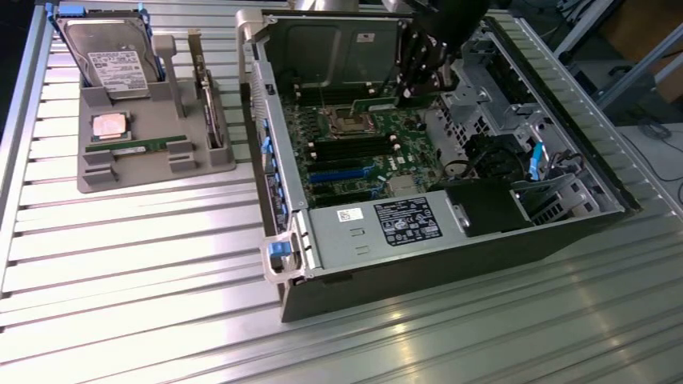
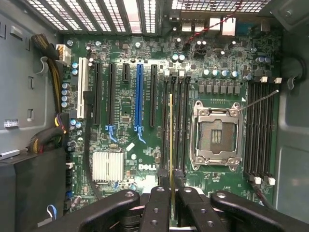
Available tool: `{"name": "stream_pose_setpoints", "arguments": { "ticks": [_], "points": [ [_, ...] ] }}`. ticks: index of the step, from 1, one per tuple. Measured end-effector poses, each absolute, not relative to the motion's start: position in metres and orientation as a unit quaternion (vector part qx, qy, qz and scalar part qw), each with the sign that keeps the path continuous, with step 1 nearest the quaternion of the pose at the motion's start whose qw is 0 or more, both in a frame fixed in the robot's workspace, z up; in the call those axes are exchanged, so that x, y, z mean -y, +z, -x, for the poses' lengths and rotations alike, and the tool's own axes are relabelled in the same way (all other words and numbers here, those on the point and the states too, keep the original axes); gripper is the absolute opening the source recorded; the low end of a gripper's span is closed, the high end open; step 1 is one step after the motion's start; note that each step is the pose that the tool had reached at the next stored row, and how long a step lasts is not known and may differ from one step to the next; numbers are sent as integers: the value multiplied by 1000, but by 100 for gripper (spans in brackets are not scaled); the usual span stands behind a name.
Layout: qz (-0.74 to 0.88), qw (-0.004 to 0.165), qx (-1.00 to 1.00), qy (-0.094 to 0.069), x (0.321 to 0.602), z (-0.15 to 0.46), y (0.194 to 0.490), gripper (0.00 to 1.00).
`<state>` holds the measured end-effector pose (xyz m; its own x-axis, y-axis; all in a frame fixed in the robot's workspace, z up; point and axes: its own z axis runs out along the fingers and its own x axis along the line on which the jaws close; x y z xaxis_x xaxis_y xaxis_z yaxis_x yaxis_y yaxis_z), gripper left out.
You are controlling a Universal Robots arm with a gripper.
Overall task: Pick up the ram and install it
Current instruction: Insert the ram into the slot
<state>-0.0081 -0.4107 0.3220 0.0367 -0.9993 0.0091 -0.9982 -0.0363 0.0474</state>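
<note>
Motherboard backdrop: tool grips ram, socket beside.

Long, thin green circuit-board ram, clamped edge-on in my gripper, poised over the black memory slots, at one o'clock from the silver processor socket in the exterior view

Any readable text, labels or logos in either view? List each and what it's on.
"DELL": white print on the motherboard, wrist view.
power supply label: dense print, too small to read.
white sticker beside it: too small to read.
hard drive label: blurred, not readable.
Nothing else legible.
</note>
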Motion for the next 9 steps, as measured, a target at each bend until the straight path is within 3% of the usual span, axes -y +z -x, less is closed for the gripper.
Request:
{"name": "stream_pose_setpoints", "arguments": {
  "ticks": [9],
  "points": [
    [-720,20,694,-13,411,8,316,13]
  ]
}}
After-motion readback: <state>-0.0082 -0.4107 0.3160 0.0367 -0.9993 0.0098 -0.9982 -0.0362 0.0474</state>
